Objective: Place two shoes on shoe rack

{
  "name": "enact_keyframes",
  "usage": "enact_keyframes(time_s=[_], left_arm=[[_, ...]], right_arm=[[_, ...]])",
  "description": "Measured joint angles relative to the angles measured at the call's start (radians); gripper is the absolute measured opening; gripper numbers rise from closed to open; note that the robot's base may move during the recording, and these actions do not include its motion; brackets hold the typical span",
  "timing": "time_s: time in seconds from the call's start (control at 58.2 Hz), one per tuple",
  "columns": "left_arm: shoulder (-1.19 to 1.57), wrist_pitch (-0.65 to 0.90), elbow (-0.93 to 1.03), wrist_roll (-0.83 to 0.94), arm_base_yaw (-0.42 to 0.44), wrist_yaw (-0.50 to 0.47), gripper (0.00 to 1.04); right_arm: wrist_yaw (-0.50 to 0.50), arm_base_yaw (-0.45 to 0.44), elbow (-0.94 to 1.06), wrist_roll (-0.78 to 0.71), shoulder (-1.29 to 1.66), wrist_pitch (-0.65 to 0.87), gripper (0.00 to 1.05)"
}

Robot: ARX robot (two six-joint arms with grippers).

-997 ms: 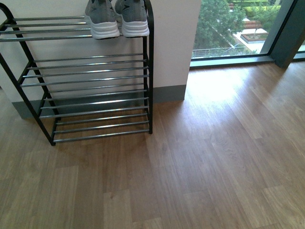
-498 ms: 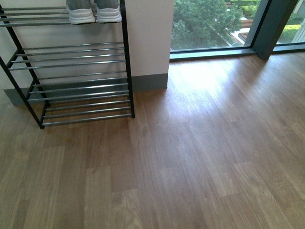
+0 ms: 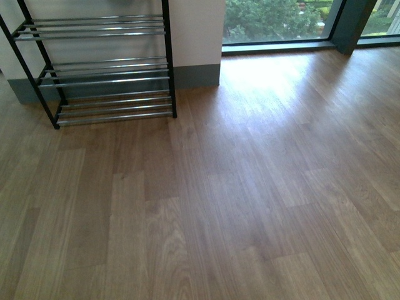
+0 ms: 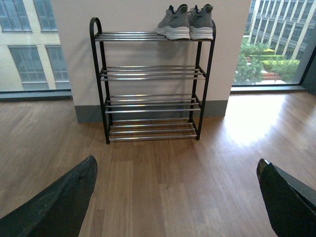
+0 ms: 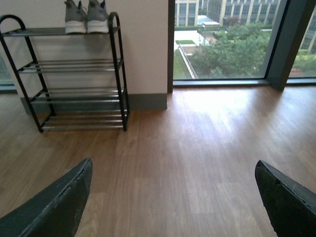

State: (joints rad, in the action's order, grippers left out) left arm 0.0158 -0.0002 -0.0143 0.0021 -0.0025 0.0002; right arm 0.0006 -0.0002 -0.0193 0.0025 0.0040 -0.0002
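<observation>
Two grey sneakers with white soles stand side by side on the top tier of the black shoe rack (image 4: pixel 150 74), at its right end: one shoe (image 4: pixel 174 23) and the other shoe (image 4: pixel 201 22). The right wrist view shows the same pair, one shoe (image 5: pixel 75 18) beside the other (image 5: pixel 97 17), on the shoe rack (image 5: pixel 74 74). In the front view only the lower tiers of the shoe rack (image 3: pixel 100 69) show, and the shoes are out of frame. My left gripper (image 4: pixel 177 192) and right gripper (image 5: pixel 173 197) are open and hold nothing, well back from the rack over the wooden floor.
The rack stands against a white wall (image 3: pixel 194 31) with a grey skirting. Floor-to-ceiling windows (image 5: pixel 222 44) run to the right of it, with a dark pillar (image 5: pixel 289 39) at the far right. Wooden floor (image 3: pixel 237 187) stretches between me and the rack.
The front view has drawn back and tilted down. The rack slid up and left in the picture, and the shoes on its top tier left the frame.
</observation>
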Motion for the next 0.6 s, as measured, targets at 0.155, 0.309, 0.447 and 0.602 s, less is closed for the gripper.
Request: enact_keyframes(time_s=[0.155,0.309,0.447,0.602], left_arm=[[0.000,0.000,0.000,0.000,0.000,0.000,0.95],[0.000,0.000,0.000,0.000,0.000,0.000,0.95],[0.000,0.000,0.000,0.000,0.000,0.000,0.95],[0.000,0.000,0.000,0.000,0.000,0.001,0.95]], right_arm=[[0.000,0.000,0.000,0.000,0.000,0.000,0.95],[0.000,0.000,0.000,0.000,0.000,0.000,0.95],[0.000,0.000,0.000,0.000,0.000,0.000,0.95],[0.003,0.000,0.000,0.000,-0.001,0.000,0.95]])
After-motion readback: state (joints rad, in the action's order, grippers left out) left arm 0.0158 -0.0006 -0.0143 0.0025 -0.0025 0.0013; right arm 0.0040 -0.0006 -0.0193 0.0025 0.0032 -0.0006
